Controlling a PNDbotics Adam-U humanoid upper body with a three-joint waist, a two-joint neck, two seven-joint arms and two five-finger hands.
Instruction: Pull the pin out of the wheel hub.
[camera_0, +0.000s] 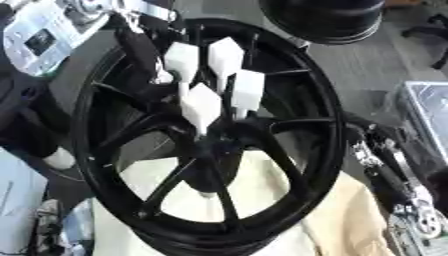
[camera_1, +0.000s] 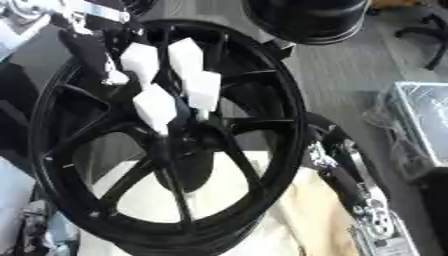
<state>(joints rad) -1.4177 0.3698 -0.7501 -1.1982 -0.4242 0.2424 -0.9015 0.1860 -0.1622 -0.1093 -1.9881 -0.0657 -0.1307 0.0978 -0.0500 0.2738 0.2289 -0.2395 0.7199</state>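
Over the black wheel (camera_0: 210, 135), the left hand (camera_0: 214, 80) reaches down from upper left, white fingertips beside the leftmost white pin. The pins are in view; whether it grasps one, I cannot tell.

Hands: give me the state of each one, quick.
Left hand: white-tipped fingers bunched beside the leftmost white pin; whether they pinch the pin cannot be told.
Right hand: only its arm shows at the wheel's right; state cannot be told.

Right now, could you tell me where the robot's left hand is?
The left hand reaches in from the upper left, its white-tipped fingers over the upper-left part of the black wheel, beside the leftmost white pin.
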